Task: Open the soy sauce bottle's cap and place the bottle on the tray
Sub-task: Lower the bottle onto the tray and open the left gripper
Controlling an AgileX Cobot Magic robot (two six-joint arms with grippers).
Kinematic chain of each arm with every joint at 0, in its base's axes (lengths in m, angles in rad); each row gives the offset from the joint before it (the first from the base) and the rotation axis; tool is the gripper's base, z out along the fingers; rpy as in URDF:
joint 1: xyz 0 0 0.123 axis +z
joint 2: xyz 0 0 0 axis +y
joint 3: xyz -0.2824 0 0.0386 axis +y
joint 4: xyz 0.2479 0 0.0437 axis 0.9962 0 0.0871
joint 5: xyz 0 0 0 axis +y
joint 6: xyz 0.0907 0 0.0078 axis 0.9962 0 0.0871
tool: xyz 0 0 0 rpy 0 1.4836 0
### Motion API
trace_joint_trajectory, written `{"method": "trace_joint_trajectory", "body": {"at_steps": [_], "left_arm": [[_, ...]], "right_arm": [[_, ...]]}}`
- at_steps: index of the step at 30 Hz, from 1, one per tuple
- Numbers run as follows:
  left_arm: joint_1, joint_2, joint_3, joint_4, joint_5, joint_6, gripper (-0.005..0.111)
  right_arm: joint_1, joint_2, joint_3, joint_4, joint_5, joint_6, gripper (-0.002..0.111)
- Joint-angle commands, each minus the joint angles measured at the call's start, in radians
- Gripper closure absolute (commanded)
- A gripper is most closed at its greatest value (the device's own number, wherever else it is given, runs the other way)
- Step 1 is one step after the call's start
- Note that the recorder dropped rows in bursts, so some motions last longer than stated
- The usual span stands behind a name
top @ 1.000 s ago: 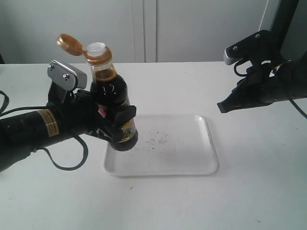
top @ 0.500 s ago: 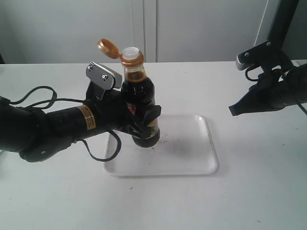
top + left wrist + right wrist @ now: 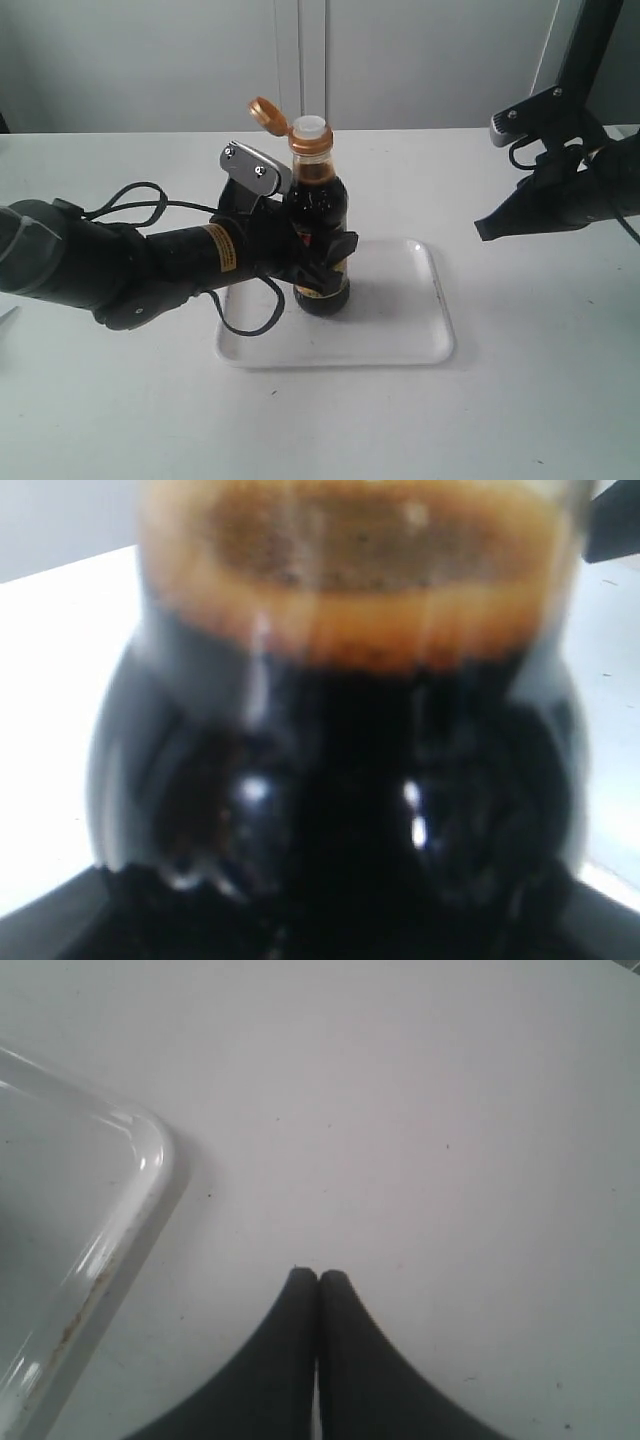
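The left arm reaches in low from the left edge of the exterior view, forearm nearly level, its pincer (image 3: 318, 262) clamped around what it holds at the middle. The right arm hangs off to the right, raised above the bench, its pincer (image 3: 318, 1278) pointing down and inward with both fingertips pressed together, holding nothing.

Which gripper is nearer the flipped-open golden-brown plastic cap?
Left: the left gripper grips the bottle around the middle. The right gripper is far across the tray.
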Motion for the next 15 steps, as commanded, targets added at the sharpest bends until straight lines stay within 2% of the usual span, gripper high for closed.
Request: {"method": "trace_joint_trajectory", "body": {"at_steps": [1,9,13,15], "left_arm": [[-0.003,-0.005,-0.02,-0.019,-0.076,0.001,0.107],[-0.003,-0.002,-0.02,-0.019,0.009,-0.001,0.105],[-0.003,-0.002,-0.02,-0.019,0.007,-0.001,0.083],[-0.003,-0.002,-0.02,-0.019,0.006,-0.001,0.064]], "right_arm": [[-0.007,0.003,0.002,0.001,-0.016,-0.009,0.108],[-0.007,0.003,0.002,0.001,-0.019,-0.009,0.108],[-0.007,0.003,0.002,0.001,-0.019,-0.009,0.108],[-0.007,0.003,0.002,0.001,-0.019,-0.009,0.108]]}}
